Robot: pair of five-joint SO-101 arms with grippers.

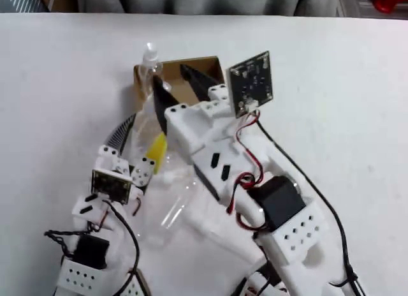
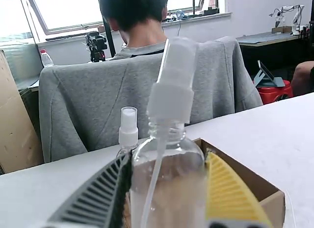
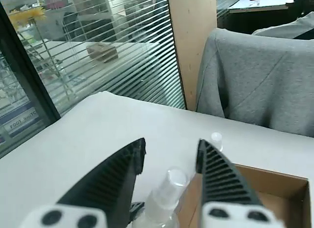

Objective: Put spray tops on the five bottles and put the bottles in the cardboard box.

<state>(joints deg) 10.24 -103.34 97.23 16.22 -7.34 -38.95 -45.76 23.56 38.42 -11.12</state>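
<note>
Your left end effector [image 2: 168, 161] is pinching a bottle [image 2: 167, 193]; your right end effector [image 3: 170, 148] is hovering, spread, near its spray top [image 3: 169, 186].

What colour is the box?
Plain brown. The cardboard box shows best in the high view.

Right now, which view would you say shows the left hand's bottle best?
The left wrist view: the bottle sits close between the left hand's fingers, spray top on. The high view shows its clear body faintly; the right wrist view perhaps its top.
</note>
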